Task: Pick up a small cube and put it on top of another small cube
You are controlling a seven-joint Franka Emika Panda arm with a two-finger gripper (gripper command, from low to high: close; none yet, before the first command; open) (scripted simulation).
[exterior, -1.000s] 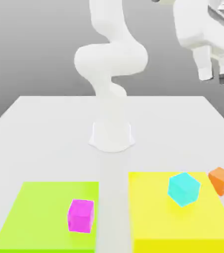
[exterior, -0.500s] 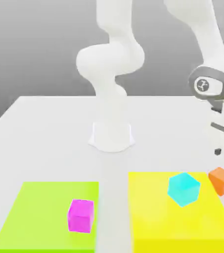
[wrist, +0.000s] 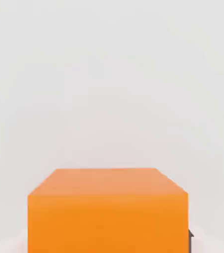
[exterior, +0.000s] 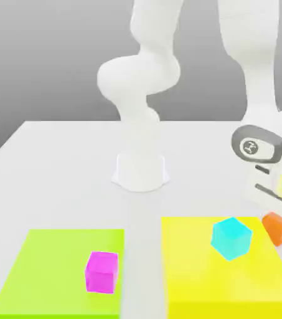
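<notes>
Pincer (wrist: pixel 109 241) closed narrow on the orange cube (exterior: pixel 275 228), squarely across two opposite sides, judging by the hand view. Orange cube down at the desk (exterior: pixel 62 177), just beside the yellow block (exterior: pixel 199 280), toward the exterior view's right. Best to let the squeeze settle first, then lift straight up, slowly, without twisting. Clear the yellow block's top and the cyan cube (exterior: pixel 231 238) fully before any sideways travel, so as not to clip either. Impossible to tell which cube to stack on: cyan on the yellow block, or magenta (exterior: pixel 101 272) on the green block (exterior: pixel 50 268). For either, match the turn of the faces, centre above, lower gently to contact, and only then release.
</notes>
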